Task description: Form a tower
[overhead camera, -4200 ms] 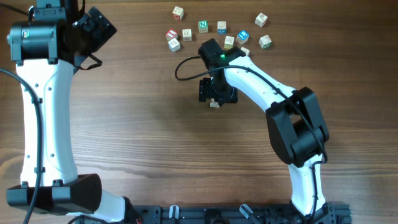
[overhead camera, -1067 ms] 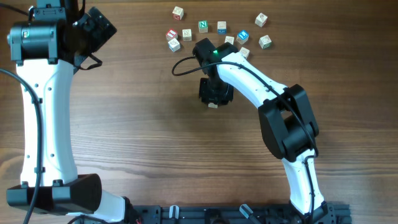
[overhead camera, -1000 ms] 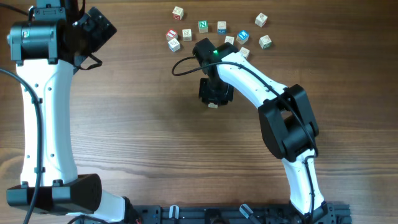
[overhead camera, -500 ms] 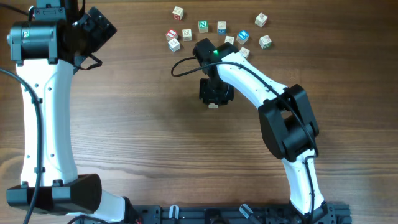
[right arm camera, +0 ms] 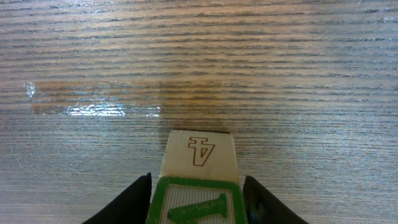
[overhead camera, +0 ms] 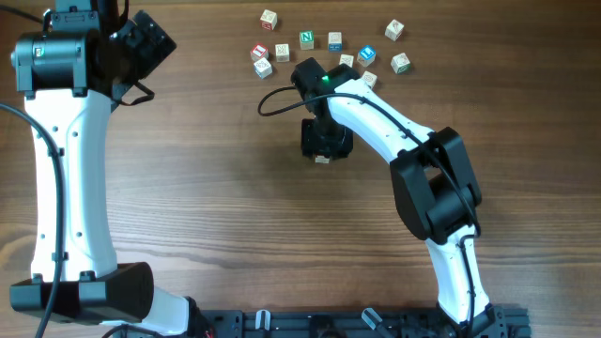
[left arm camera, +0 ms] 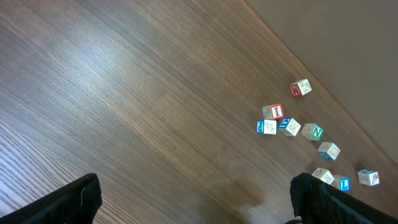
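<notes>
Overhead: right gripper unmoved, still straddling the tower.

left arm: white shells, black joint housings, short black cable at the end far from base rail | right arm: same white/black, green light, looping black cable far from rail | left gripper, right gripper: matte black fingers | rail: black

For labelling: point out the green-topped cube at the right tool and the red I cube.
green-topped cube (right arm camera: 196, 202): right wrist view, top face.
red I cube (left arm camera: 273, 111): left wrist view, lettered face.
</notes>
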### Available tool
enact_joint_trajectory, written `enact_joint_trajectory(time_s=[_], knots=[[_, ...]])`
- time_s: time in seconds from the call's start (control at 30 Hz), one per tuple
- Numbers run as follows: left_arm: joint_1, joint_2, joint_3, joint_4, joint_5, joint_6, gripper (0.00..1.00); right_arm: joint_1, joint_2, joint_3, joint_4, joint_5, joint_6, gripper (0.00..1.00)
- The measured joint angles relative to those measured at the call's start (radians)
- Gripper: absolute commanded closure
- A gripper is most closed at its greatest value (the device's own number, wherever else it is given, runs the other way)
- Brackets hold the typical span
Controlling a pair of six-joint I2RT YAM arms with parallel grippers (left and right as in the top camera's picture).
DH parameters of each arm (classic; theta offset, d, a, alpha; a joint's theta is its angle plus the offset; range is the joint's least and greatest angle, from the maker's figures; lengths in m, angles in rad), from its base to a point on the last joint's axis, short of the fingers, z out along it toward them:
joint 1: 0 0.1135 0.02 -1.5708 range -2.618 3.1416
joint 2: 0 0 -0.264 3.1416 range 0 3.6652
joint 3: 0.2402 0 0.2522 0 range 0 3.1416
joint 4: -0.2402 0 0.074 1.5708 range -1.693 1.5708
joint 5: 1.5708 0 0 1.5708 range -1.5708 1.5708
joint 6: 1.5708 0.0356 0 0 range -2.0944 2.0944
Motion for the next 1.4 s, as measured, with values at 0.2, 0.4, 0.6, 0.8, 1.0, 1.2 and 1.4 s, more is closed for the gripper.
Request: enact_joint_trajectory(time_s=[0.2,0.4,0.6,0.8,1.0,1.2,1.4], knots=[[0.000,0.000,0.000,0.000,0.000,0.000,0.00,0.000,0.000,0.000,0.000,0.000,-0.003,0.62],[0.000,0.000,0.000,0.000,0.000,0.000,0.00,0.000,0.000,0.000,-0.002,0.000,-0.003,0.68],[0.000,0.000,0.000,0.000,0.000,0.000,0.00,0.000,0.000,0.000,-0.003,0.000,-0.003,0.60],[0.000,0.000,0.000,0.000,0.000,0.000,0.00,0.000,0.000,0.000,-0.003,0.000,0.000,0.44],[0.000,0.000,0.000,0.000,0.000,0.000,0.00,0.000,0.000,0.019,-0.034,-0.004,0.001,0.18],[0.000,0.000,0.000,0.000,0.000,0.000,0.00,0.000,0.000,0.159,-0.176,-0.011,0.000,0.00],[0.000,0.000,0.000,0.000,0.000,0.000,0.00,-0.058,-0.016,0.398,-0.308,-0.011,-0.051,0.00]])
